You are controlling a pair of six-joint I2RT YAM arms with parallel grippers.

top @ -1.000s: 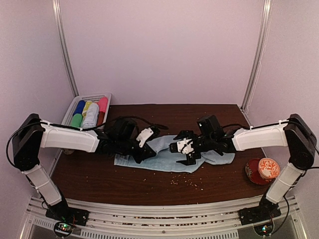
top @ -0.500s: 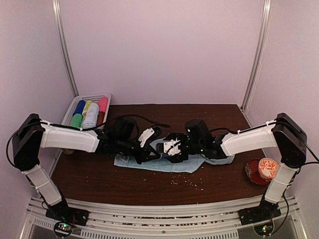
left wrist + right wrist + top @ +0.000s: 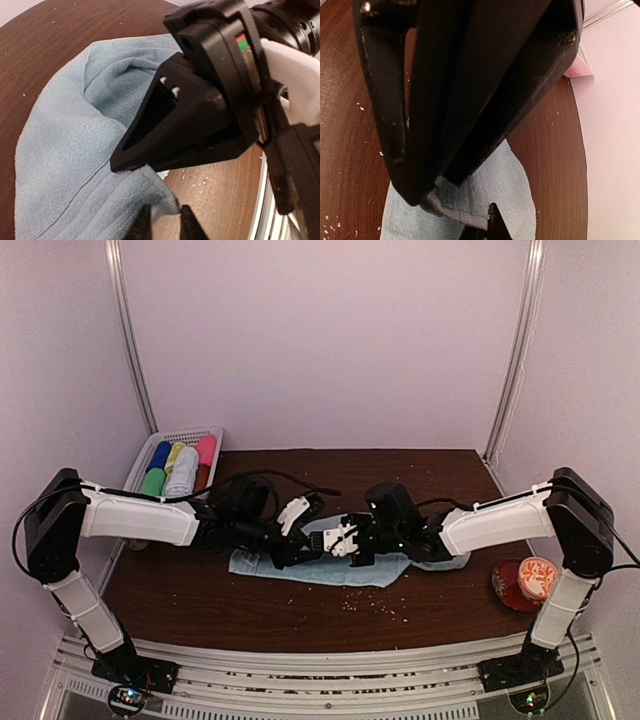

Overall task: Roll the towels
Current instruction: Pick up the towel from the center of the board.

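Observation:
A pale light-blue towel (image 3: 268,562) lies spread on the brown table (image 3: 200,590), bunched at its right end (image 3: 448,560) under the right arm. Both grippers meet over its middle. My left gripper (image 3: 303,540) has the towel's corner (image 3: 167,202) between its fingertips, which stand only slightly apart. My right gripper (image 3: 338,539) is shut on a folded edge of the towel (image 3: 455,205), right against the left gripper. In the left wrist view the towel (image 3: 65,165) stretches away leftward. I see it past the fingertip (image 3: 493,220) in the right wrist view. I cannot make out a second towel.
A white basket (image 3: 190,432) with bright coloured rolls stands at the back left. At the right front sits a red dish (image 3: 506,590) with a patterned lid. Crumbs (image 3: 372,605) dot the table's near side. Each gripper's black body crowds the other's wrist view.
My right gripper moved left along the towel to meet the left gripper and shut on the towel's edge. The left fingers have parted slightly; the left arm stayed put.

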